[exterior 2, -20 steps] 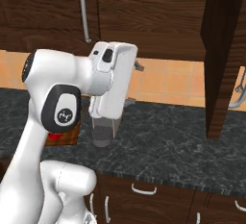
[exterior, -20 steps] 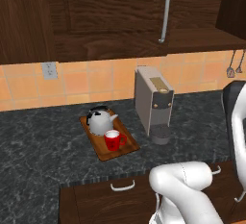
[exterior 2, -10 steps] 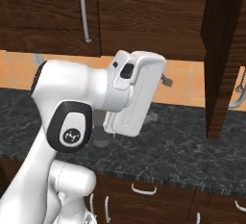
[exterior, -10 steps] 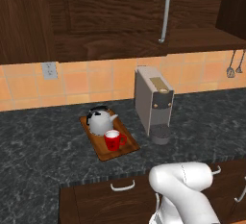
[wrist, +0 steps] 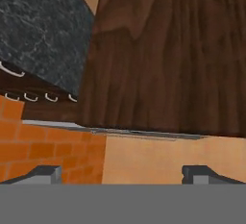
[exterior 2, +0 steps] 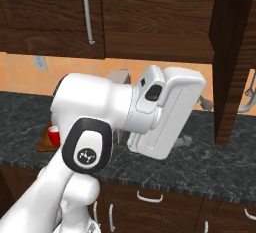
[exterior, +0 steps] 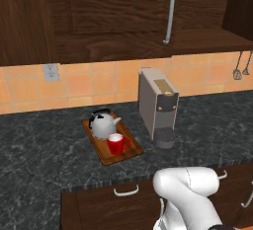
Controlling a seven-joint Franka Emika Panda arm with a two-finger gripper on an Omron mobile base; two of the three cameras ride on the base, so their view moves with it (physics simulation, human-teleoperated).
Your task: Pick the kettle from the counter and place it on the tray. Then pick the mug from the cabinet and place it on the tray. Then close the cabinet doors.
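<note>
Arm swung rightward; spread, empty jaws [wrist: 122, 172] just short of cabinet door [wrist: 168, 55].

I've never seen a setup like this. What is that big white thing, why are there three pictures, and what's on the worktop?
The white thing is a robot arm in a simulated kitchen. Two cameras ride on its base, looking over it from left and right. The third sits on its hand: the gripper stands open, holding nothing, facing a dark brown wooden cabinet door that hangs open. On the dark speckled stone counter lies a flat brown wooden tray carrying a rounded silver-grey kettle and a small red mug. Beside it stands a boxy grey coffee machine.
</note>
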